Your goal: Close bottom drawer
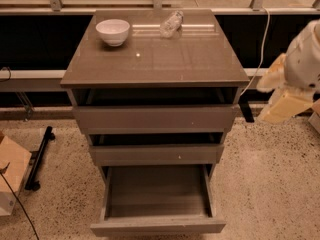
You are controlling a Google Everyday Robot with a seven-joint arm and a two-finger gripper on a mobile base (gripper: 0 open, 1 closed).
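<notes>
The bottom drawer [157,225] of the grey-brown cabinet [155,59] is pulled far out, and its empty grey interior shows. Its flat front is plain and has no handle. Above it the middle drawer [156,154], with a pale dot on its front, and the top drawer [155,118] each stand slightly out. My gripper [282,101], a cream part under the white arm [305,54], hangs at the right edge of the view. It is higher than the top drawer and apart from the cabinet, touching nothing.
A white bowl [113,31] and a clear plastic bottle [171,24] lying on its side rest on the cabinet top. A cardboard box [10,176] and a black stand foot [39,159] are on the speckled floor at left. A white cable [260,49] hangs at right.
</notes>
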